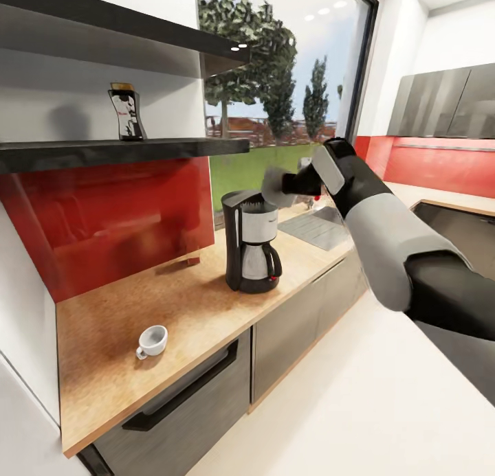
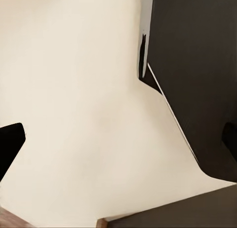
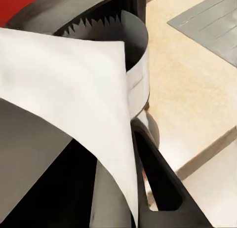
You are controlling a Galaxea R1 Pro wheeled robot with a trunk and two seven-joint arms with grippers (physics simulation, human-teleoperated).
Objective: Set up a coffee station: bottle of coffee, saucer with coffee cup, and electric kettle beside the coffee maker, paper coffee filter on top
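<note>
Filter [image 1: 275,185] sits pinched in your right gripper [image 1: 294,185] at frame centre, just above the coffee maker [image 1: 251,251]. Your left gripper's state can't be told. Coffee bottle [image 1: 126,112] stands on the shelf [image 1: 124,150], upper left; cup [image 1: 152,341] on the countertop [image 1: 192,304], lower left.

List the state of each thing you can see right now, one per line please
coffee maker: upright on the countertop, top open, carafe in place.
paper coffee filter: held just above the coffee maker's top, not yet set down.
right gripper: shut on the paper coffee filter.
bottle of coffee: upright on the kitchen shelf, capped.
coffee cup: upright on the countertop, no saucer under it.
</note>
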